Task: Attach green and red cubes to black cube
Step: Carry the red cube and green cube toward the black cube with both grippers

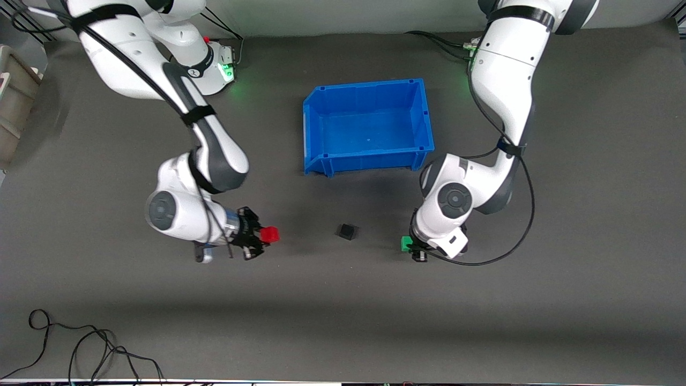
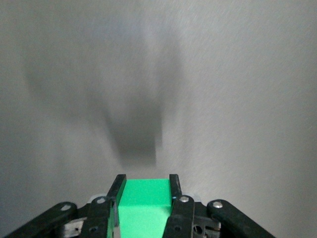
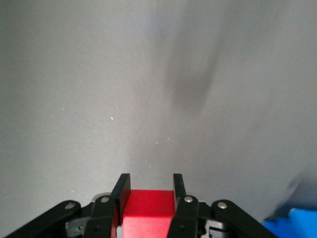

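Clamping the red cube (image 1: 270, 234) in the right gripper (image 1: 261, 237) and the green cube (image 1: 406, 244) in the left gripper (image 1: 411, 246), with the black cube (image 1: 347, 231) on the table between them, nearer the camera than the blue bin (image 1: 313, 134).

red cube (image 1: 270, 234), green cube (image 1: 406, 244), black cube (image 1: 347, 231), blue bin (image 1: 314, 134)

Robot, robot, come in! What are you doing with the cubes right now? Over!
Left gripper shut on green cube. Right gripper shut on red cube. Black cube on table between them, nothing in the way.
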